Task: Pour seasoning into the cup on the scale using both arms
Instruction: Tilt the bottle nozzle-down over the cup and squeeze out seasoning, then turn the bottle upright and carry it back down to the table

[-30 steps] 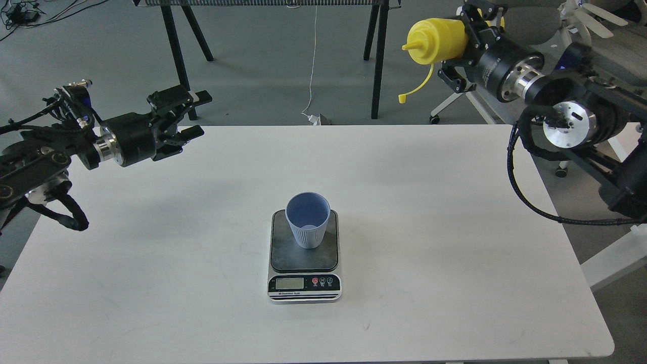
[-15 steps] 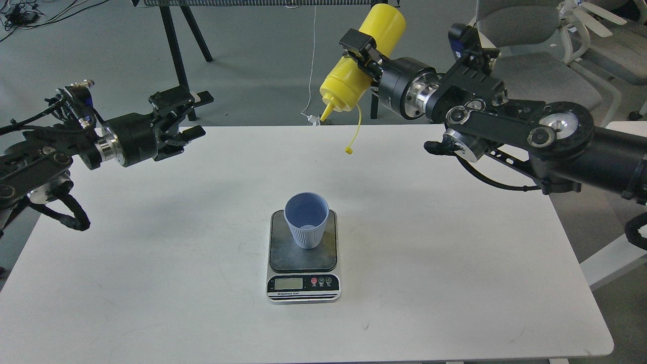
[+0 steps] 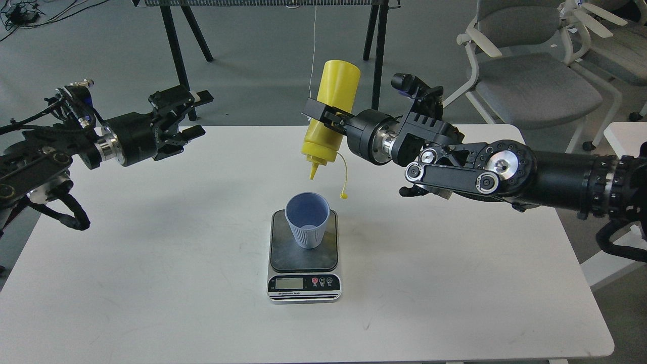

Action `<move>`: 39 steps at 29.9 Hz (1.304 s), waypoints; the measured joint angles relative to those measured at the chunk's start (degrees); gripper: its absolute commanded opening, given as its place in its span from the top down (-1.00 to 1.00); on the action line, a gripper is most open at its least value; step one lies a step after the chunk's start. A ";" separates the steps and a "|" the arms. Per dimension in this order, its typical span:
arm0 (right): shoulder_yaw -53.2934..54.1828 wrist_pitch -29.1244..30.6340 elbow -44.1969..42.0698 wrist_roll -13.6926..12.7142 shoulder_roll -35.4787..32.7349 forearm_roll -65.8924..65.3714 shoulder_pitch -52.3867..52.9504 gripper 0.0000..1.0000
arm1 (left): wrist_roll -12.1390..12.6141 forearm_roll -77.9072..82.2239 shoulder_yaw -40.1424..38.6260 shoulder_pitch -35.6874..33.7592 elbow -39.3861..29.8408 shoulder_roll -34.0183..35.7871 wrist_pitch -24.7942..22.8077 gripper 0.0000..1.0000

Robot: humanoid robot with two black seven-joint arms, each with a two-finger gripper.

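Between the right gripper's [image 3: 323, 117] jaws, which pinched it across the middle, the seasoning [image 3: 329, 114] hung almost upside down, base up and nozzle down. Its nozzle tip sat just above and slightly behind the rim of the cup [image 3: 307, 220], not touching it. The small tethered tip cap [image 3: 343, 195] dangled on its yellow strap below and to the right of those jaws, close beside the cup's rim. Straight below the jaws, the cup stood upright on the dark platform of the scale [image 3: 304, 255], toward the platform's far edge, and the scale rested on the white table [image 3: 455, 283] with its silver front and display facing the camera.

Well off to the left of the bottle, the left gripper [image 3: 189, 116] hovered over the table's far left corner with its jaws spread and holding nothing (the two fingers showed one above the other with a clear gap). Nothing lay between either gripper and the cup.

Beyond the table stood black stand legs [image 3: 177, 45], a thin white cable [image 3: 313, 60] running down to the floor, and grey office chairs [image 3: 530, 76] behind the right arm. The near finger of the right gripper covered a band of the bottle, the far finger was hidden behind it, and the scale's display digits were too small to read. Whether anything lay inside the cup could not be told for certain. Both arms were cut off at the picture's edges.
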 measured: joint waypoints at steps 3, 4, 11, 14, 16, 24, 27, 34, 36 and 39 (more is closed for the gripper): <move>-1.43 -0.16 -0.63 -0.03 0.71 -0.37 0.66 0.96 | 0.00 0.00 0.00 0.07 -0.01 -0.08 0.00 -0.98; -1.82 -0.17 -0.83 -0.04 1.08 -0.61 0.78 0.96 | 0.00 0.00 0.00 0.08 -0.01 -0.08 0.00 -0.98; -2.68 -0.17 -2.07 -0.04 3.08 -1.19 0.87 0.96 | 0.00 0.00 0.00 0.19 0.00 -0.02 0.00 -0.98; -3.55 -0.18 -2.24 -0.11 3.89 -1.19 0.67 0.96 | 0.00 0.00 0.00 0.18 0.00 -0.02 0.00 -0.98; -4.61 -0.28 -2.60 -0.13 4.63 -1.19 0.63 0.96 | 0.00 0.00 0.00 0.19 0.00 -0.02 0.00 -0.98; -5.67 -0.68 -3.43 -0.13 5.86 -1.04 0.54 0.96 | 0.00 0.00 0.01 0.19 0.00 -0.02 0.00 -0.98; -4.84 -0.77 -3.43 -0.13 5.70 -0.54 0.63 0.96 | 0.00 0.00 0.01 0.40 0.00 -0.03 0.00 -0.98; 5.44 -0.93 -2.70 -0.05 0.76 2.55 0.95 0.96 | 0.00 0.00 0.10 0.53 -0.01 -0.04 0.00 -0.98; 10.40 -0.47 -2.05 -0.05 -1.67 7.24 0.98 0.96 | 0.00 0.00 0.16 0.53 -0.02 0.05 0.00 -0.98; 18.41 -0.07 -0.82 -0.05 -5.95 14.66 0.73 0.96 | 0.00 0.09 0.29 0.53 -0.01 0.41 0.00 -0.98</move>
